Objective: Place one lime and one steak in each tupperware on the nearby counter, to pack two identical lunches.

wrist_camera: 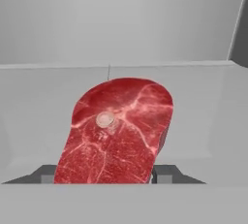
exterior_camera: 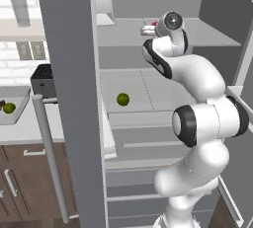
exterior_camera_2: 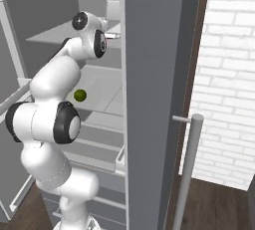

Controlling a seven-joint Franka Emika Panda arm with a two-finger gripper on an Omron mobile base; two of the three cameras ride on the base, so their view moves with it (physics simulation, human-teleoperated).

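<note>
- The red steak [wrist_camera: 118, 131] sits on the top fridge shelf [exterior_camera: 207, 32], right between the gripper [wrist_camera: 105, 174] tips.
- The tips look spread beside it; a firm hold is not clear.
- Squeeze gently, lift straight up, then carry it to the tupperware [exterior_camera: 15, 116] on the counter [exterior_camera: 24, 131].

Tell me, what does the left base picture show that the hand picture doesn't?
The left base view alone takes in the counter with a tupperware holding a lime, a black toaster, and a second lime on a fridge shelf. The hand view alone shows the red steak up close, sitting between the gripper fingers. Both share the grey fridge interior, where the arm is reaching onto the upper shelf.
</note>
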